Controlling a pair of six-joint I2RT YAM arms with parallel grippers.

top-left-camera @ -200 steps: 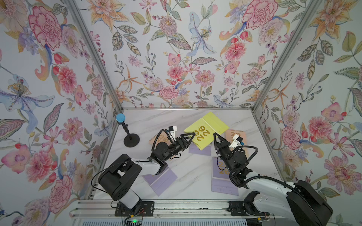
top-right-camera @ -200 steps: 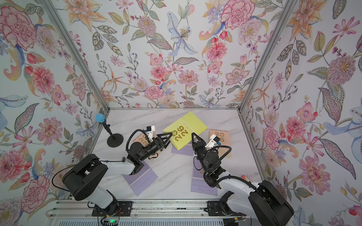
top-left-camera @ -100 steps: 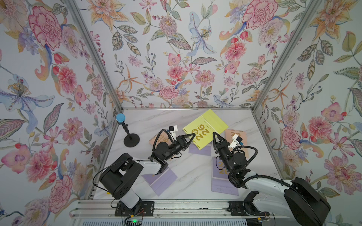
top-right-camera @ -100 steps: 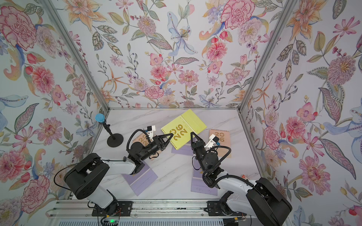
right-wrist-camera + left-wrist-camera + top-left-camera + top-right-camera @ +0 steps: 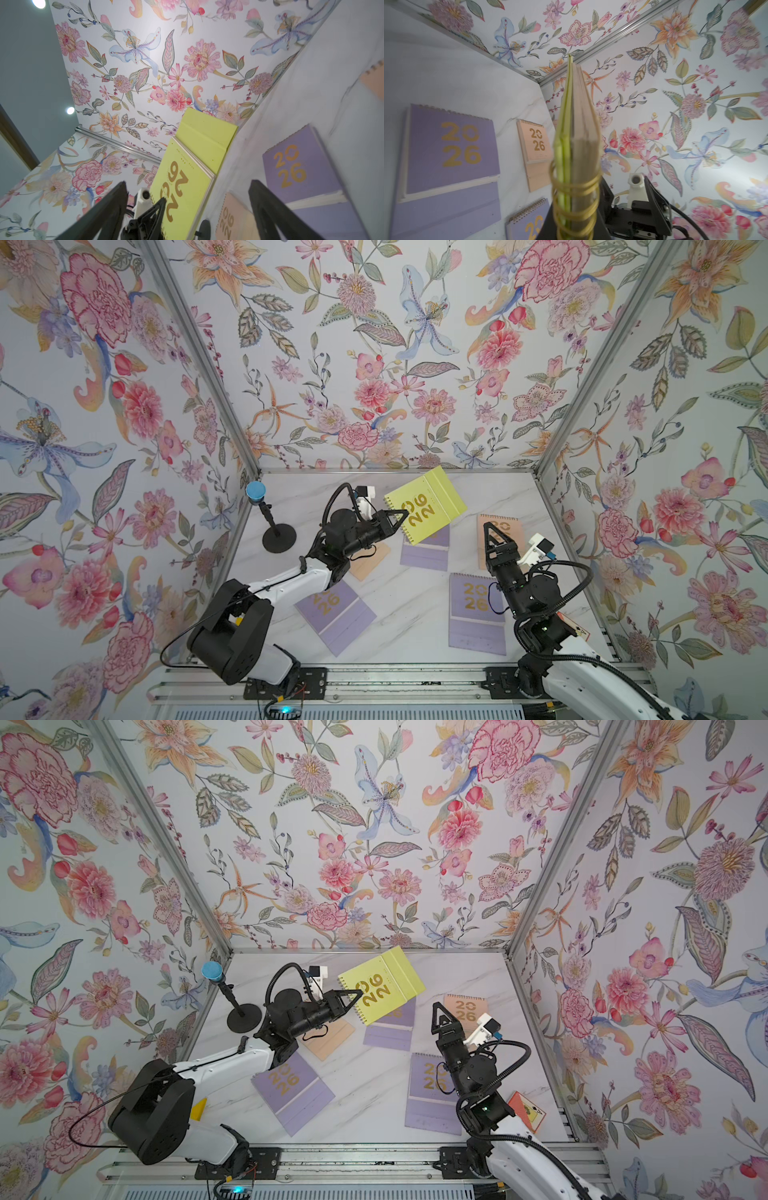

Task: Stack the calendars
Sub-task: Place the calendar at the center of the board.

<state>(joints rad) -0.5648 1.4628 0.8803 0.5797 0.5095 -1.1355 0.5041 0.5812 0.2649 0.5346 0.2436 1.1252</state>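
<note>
My left gripper (image 5: 401,516) is shut on the spiral edge of the yellow-green calendar (image 5: 428,506), which hangs tilted above the table's far middle. In the left wrist view the calendar (image 5: 577,133) stands edge-on and hides the jaws. My right gripper (image 5: 492,531) is open and empty, apart from that calendar, above a peach calendar (image 5: 505,524). Three lilac calendars lie flat: one (image 5: 426,549) under the lifted one, one (image 5: 334,612) near left, one (image 5: 476,614) near right. Another peach calendar (image 5: 370,562) lies partly under my left arm.
A black microphone stand (image 5: 274,526) with a blue top is at the far left. An orange-red card box (image 5: 528,1110) lies near the right wall, and a small yellow bar (image 5: 198,1108) by the left arm's base. Floral walls close three sides.
My left gripper shut on the yellow-green calendar. My right gripper then opened, let it go and drew back to the right. The calendar stayed lifted.
</note>
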